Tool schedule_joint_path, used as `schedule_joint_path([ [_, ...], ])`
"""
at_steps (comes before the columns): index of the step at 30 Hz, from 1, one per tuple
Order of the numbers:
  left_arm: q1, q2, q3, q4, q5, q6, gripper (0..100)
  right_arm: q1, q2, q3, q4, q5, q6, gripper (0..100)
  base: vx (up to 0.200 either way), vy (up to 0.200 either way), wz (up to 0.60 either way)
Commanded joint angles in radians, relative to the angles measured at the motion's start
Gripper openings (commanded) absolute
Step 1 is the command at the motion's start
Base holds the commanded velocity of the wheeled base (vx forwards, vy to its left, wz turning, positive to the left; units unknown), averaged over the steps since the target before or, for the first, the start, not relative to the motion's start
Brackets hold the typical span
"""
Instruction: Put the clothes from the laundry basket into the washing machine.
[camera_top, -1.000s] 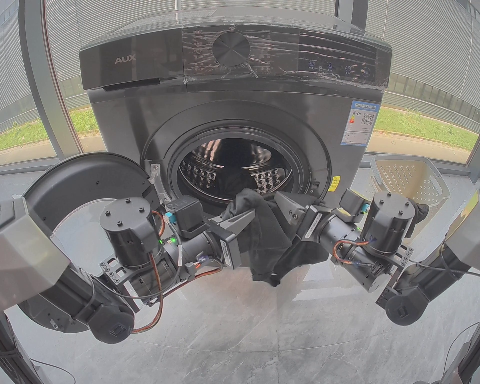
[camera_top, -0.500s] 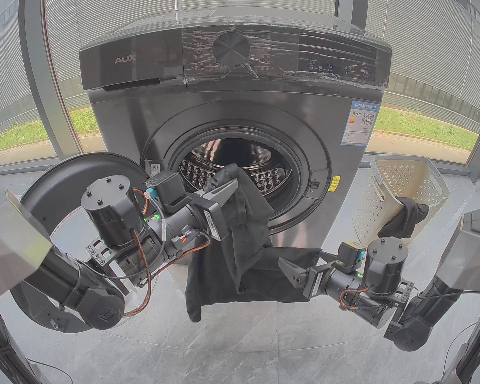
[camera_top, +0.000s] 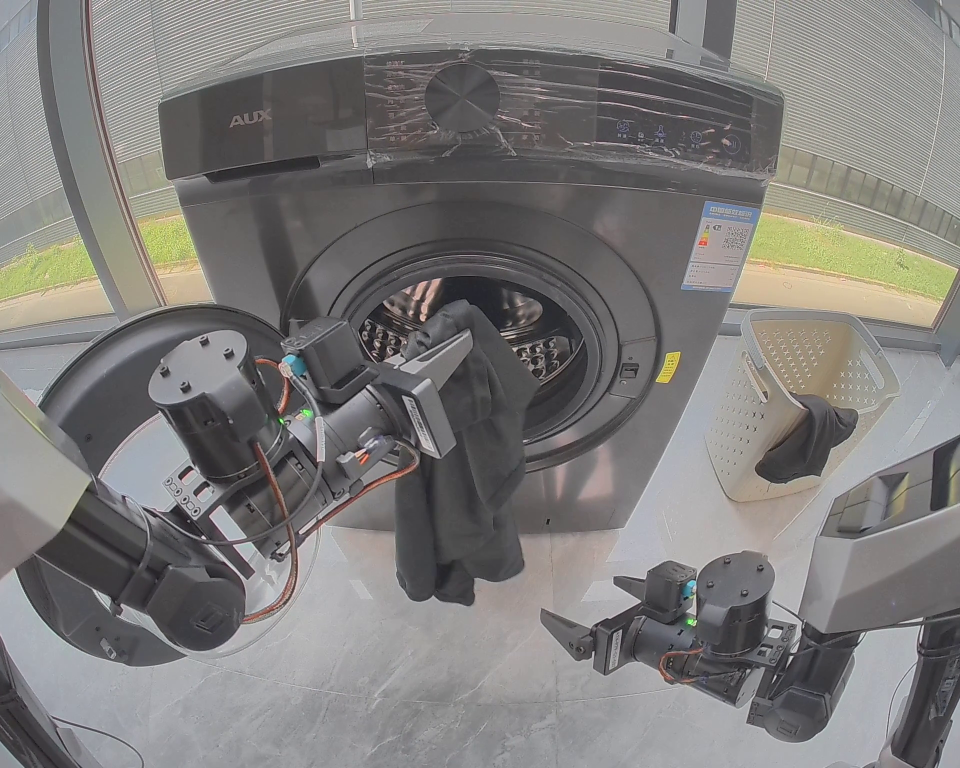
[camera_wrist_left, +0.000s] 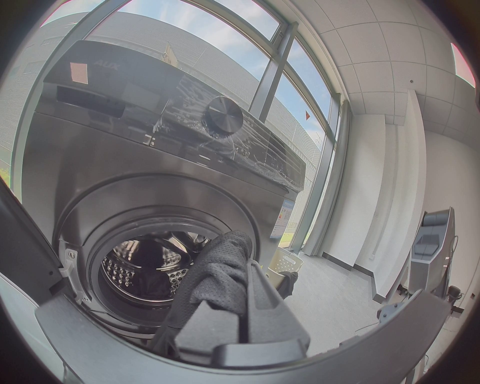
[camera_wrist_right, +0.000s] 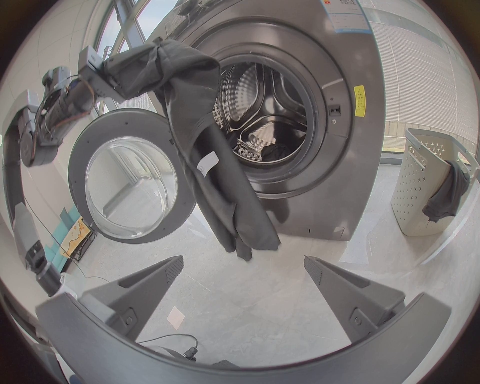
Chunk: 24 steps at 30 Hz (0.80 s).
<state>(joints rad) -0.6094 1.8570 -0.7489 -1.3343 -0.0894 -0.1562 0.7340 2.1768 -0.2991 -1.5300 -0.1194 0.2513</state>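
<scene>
The left gripper (camera_top: 455, 352) is seen clamped on a black garment (camera_top: 465, 480), its jaws pinched tight on a bunched fold at the top of the cloth. The right gripper (camera_top: 583, 602) is held low, with its jaws spread wide and nothing between them.

In the left wrist view, the left gripper (camera_wrist_left: 246, 285) is shown closed, with the garment (camera_wrist_left: 215, 272) heaped just over the jaws and the drum (camera_wrist_left: 145, 265) seen straight beyond them. What is hidden there is given by the right wrist view. The full hang of the garment (camera_wrist_right: 225, 210) is shown, long, dark and creased, with a small white label (camera_wrist_right: 206, 163) on it. Its lower hem is dangled above and ahead of the open right gripper (camera_wrist_right: 241, 261), apart from it.

The cloth is hung below the left jaws, in front of the washing machine (camera_top: 460, 200) opening. The door (camera_top: 150, 370) is swung open beside the left arm. Off to the right of the right jaws, the laundry basket (camera_top: 735, 430) is stood on the floor, with another dark garment (camera_top: 805, 445) draped over its rim.
</scene>
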Motion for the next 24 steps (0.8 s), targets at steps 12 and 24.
schedule_joint_path([
  [12,-0.012,-0.029,-0.015,0.001,0.017,-0.006,0,0.018,0.081,-0.117,-0.016,0.003,-0.009,100,0.0,0.0,0.0],
  [24,-0.021,-0.029,-0.027,0.003,0.019,-0.006,0,0.018,0.144,-0.224,-0.016,0.075,-0.012,100,0.0,0.0,0.0],
])
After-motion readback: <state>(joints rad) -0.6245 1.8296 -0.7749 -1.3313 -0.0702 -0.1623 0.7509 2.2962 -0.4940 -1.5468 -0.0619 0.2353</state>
